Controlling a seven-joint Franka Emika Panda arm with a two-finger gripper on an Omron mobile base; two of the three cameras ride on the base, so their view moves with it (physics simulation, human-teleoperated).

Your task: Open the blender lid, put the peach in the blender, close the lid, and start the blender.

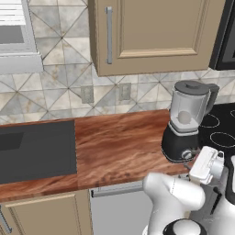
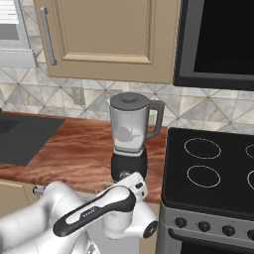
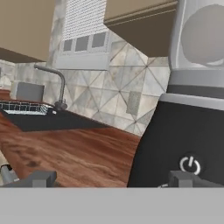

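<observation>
The blender [image 1: 180, 142] stands on the wooden counter beside the stove, with its black base [image 3: 183, 140] close in front of the hand. The dark grey blender lid [image 1: 192, 86] sits flat on the clear jar [image 2: 129, 129]. Inside the jar the peach [image 1: 184, 117] shows as a pale ball, and the peach [image 3: 203, 41] looks grey through the jar wall in the hand view. My gripper [image 3: 113, 179] is open and low at the front of the base. Its right fingertip [image 3: 183, 178] lies just under the white power symbol [image 3: 190, 165]. Nothing is held between the fingers.
A black stove top [image 2: 213, 168] with ring burners lies right of the blender. A dark sink [image 1: 36, 149] with a faucet [image 3: 52, 81] is set in the counter to the left. Wall cabinets [image 1: 156, 32] hang above, and bare wooden counter [image 1: 119, 147] lies between sink and blender.
</observation>
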